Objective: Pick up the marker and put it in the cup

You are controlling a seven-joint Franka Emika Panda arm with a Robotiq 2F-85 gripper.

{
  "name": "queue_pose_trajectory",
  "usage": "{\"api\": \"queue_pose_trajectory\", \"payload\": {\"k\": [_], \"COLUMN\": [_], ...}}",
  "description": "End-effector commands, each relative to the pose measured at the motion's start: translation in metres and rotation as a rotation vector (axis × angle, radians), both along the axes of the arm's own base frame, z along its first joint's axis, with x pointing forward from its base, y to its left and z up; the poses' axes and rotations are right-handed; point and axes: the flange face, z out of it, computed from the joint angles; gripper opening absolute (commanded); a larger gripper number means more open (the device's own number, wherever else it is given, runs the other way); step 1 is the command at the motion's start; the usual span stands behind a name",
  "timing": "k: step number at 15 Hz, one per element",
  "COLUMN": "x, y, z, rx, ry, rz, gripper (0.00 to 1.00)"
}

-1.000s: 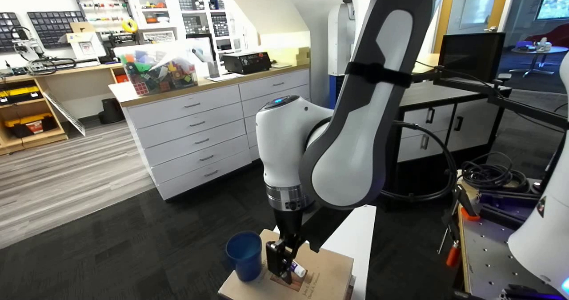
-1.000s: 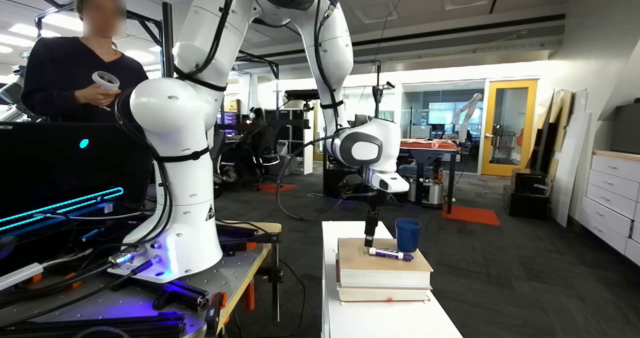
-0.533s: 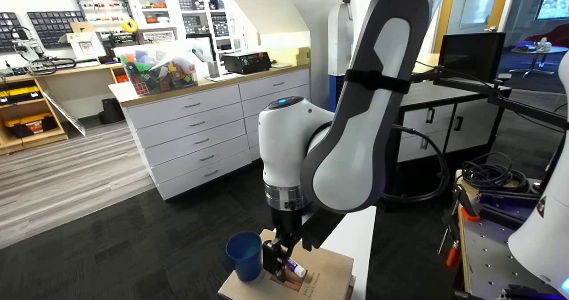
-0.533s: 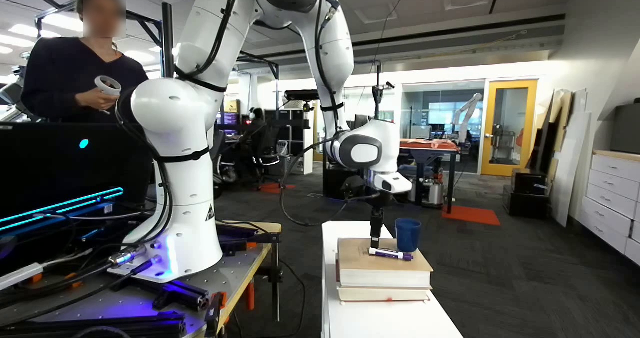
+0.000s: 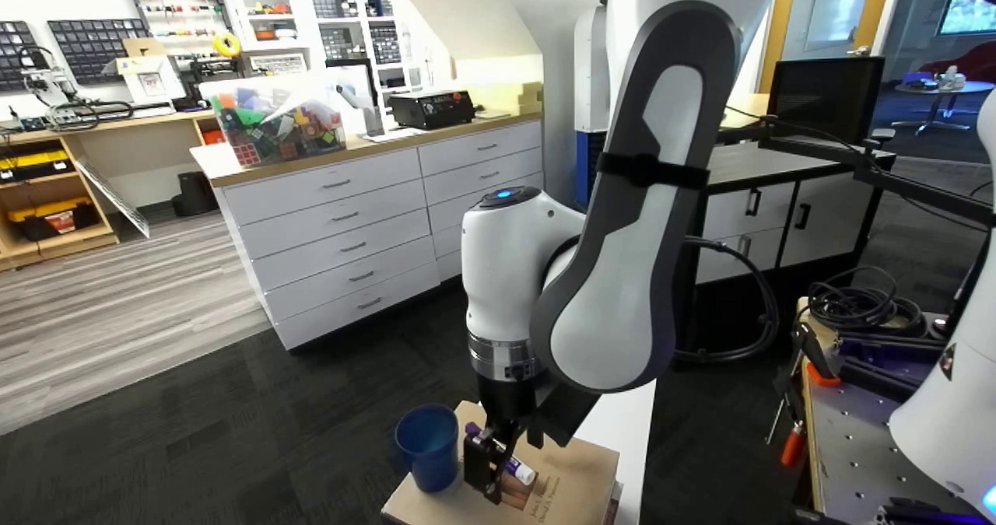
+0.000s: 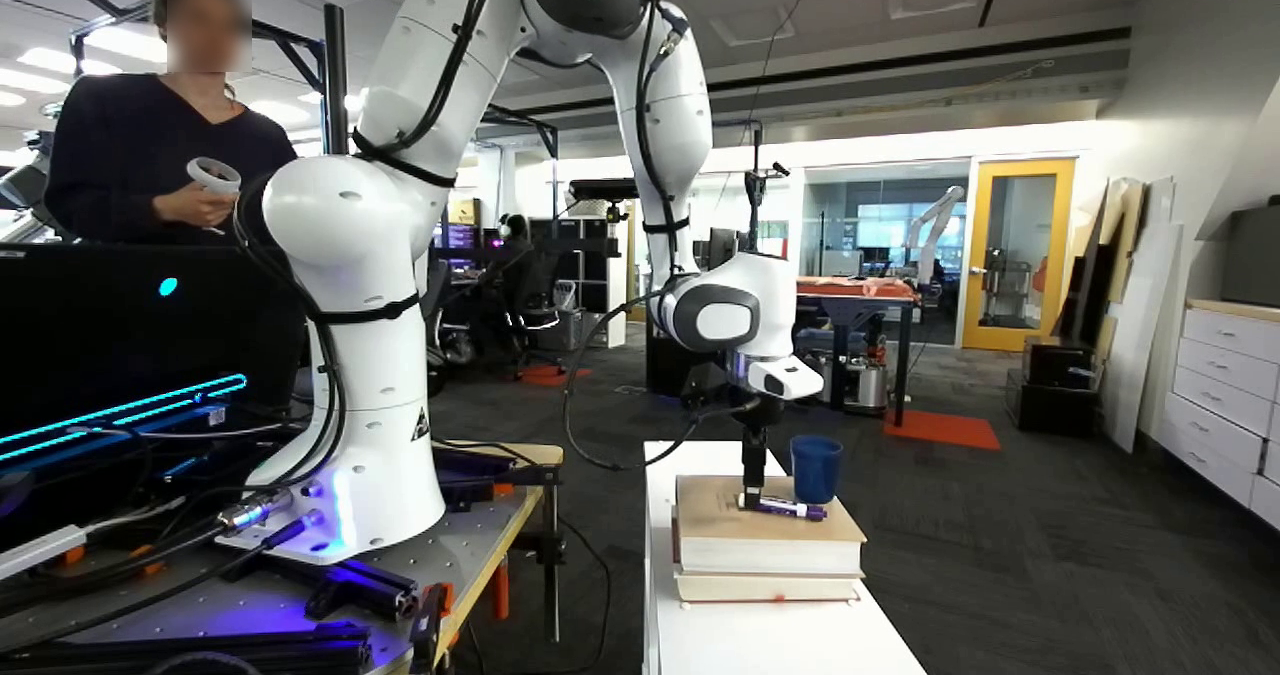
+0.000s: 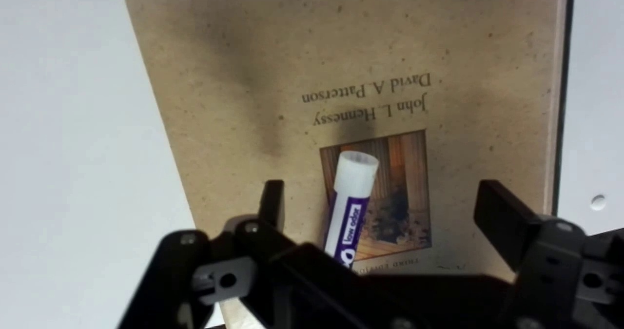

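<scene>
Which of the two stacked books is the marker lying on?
The upper book, the one with tan facing up: the marker rests on top of it. The lower book lies underneath, mostly hidden.

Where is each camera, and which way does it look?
Wrist view: on the wrist, looking down at a purple marker on a textbook; the open gripper shows.
In an exterior view: high up, looking down past the blue cup toward a drawer cabinet; forearm, gripper and some of the base show.
In an exterior view: above cup height, facing the arm, a person and a yellow-framed door; base and gripper show.
Both exterior views share marker, cup, textbook, gripper, base.
</scene>
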Motion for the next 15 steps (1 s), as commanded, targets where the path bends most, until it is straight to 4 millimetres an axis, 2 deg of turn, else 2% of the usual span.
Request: {"api": "queue_pose_trajectory", "payload": {"k": [1, 3, 4, 6, 10, 15], "x": [-0.002, -0.003, -0.003, -0.002, 0.003, 0.006], "y": [-0.003, -0.004, -0.005, -0.007, -0.011, -0.011], "z": [-0.005, -0.007, -0.008, -0.004, 0.008, 0.009], "rx": [0.017, 0.014, 0.007, -0.001, -0.013, -0.013], "ry": [-0.024, -0.021, -0.016, -0.022, -0.041, -0.039], "rz": [0.012, 0.011, 0.008, 0.004, 0.001, -0.004], "gripper": [1.00, 0.98, 0.74, 0.69, 0.43, 0.09]}}
